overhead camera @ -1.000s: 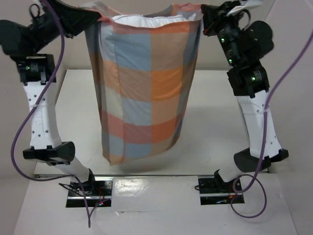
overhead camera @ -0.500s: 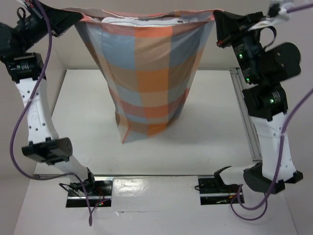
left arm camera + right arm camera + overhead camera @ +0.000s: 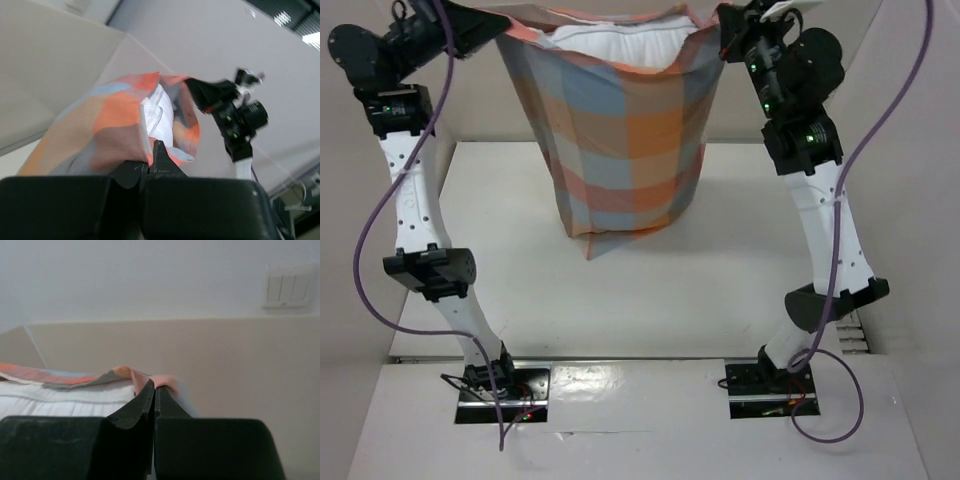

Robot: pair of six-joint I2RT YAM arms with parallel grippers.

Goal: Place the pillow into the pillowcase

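Seating step: left hand [image 3: 152, 151] and right hand [image 3: 154, 389] clench the hanging pillowcase [image 3: 625, 150] rim; the pillow [image 3: 620, 45] probably needs shaking deeper.

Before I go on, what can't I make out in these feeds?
- Pillow: top external shows only its top; the pillowcase hides the rest, so its depth is unclear.
- Pillow label: in no view.
- Left gripper, right gripper: jaws shut on the pillowcase in the wrist views; in top external, cloth covers the pinch points.
- Right wrist: the gripper's own body blocks part of the view below the cloth edge.
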